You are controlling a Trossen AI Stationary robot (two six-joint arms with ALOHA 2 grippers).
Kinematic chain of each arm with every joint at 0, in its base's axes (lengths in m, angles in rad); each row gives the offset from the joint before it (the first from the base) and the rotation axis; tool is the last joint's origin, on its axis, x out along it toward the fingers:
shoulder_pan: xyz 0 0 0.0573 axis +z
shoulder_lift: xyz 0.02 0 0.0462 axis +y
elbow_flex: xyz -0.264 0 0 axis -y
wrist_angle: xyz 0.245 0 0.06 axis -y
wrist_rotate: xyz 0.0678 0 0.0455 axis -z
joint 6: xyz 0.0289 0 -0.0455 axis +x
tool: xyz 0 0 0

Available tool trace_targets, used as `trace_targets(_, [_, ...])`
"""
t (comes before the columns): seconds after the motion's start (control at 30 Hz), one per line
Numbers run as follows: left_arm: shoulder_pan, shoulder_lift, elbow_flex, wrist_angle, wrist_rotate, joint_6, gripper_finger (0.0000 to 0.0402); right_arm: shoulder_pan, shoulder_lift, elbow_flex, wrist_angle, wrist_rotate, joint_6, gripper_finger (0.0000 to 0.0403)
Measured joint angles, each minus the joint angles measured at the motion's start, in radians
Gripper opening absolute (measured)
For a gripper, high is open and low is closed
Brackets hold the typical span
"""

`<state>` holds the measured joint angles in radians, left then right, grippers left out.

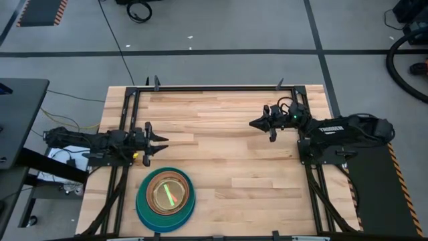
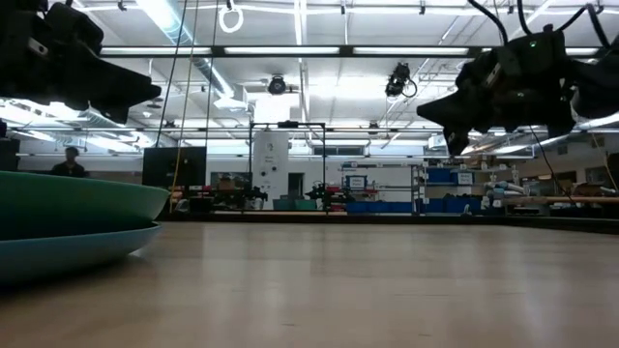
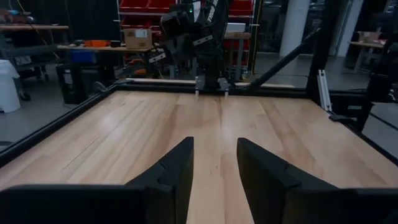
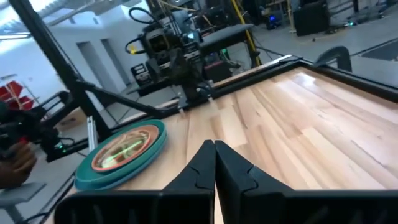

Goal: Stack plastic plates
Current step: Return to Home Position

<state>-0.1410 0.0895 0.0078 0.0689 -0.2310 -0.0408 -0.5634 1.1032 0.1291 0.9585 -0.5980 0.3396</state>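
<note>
Plates (image 2: pixel 68 227) fill the near left corner of the low view, a teal rim sitting in a blue one, flat on the table (image 1: pixel 241 161). From above they read as one nest (image 1: pixel 166 199) at the front left of the table. The nest has blue outermost, then teal, then a brown ring, with a green-tinted plate on top; how many small ones lie between, I cannot count. No loose plate shows anywhere else on the wood, so the stacking itself looks done. Judging by how the arms sit, the step in hand is the retreat to rest. The left gripper (image 1: pixel 159 142) hangs above the table just beyond the nest's far rim. Its fingers (image 3: pixel 177 168) are parted with bare wood showing between them, holding nothing. The right gripper (image 1: pixel 255 124) is well apart on the other side, pointing inward. Its fingers (image 4: pixel 202 165) are pressed together with no gap and nothing between them. The next move calls for no grasp at all, only folding each arm back to its own side. The left arm is the one to mind: it is close to the nest, so it should draw away from it and not sweep over the rim and nudge the plates askew.
</note>
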Motion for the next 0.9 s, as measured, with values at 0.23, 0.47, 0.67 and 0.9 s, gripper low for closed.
trace_targets(0.23, [0.000,0.000,0.000,0.014,-0.019,-0.004,0.0130,-0.004,0.171,0.000,0.191,0.036,0.033,0.0008])
trace_targets(0.47, [0.000,0.000,0.000,0.012,-0.059,0.008,0.0130,0.003,0.303,-0.013,0.340,-0.021,0.094,0.0008])
trace_targets(0.67, [0.000,-0.003,-0.001,0.006,-0.072,0.026,0.0130,-0.019,0.345,-0.123,0.519,0.032,0.168,0.0007])
trace_targets(0.9, [-0.003,-0.012,-0.001,0.010,-0.031,0.056,0.0130,-0.018,0.350,-0.125,0.581,0.076,0.163,0.0006])
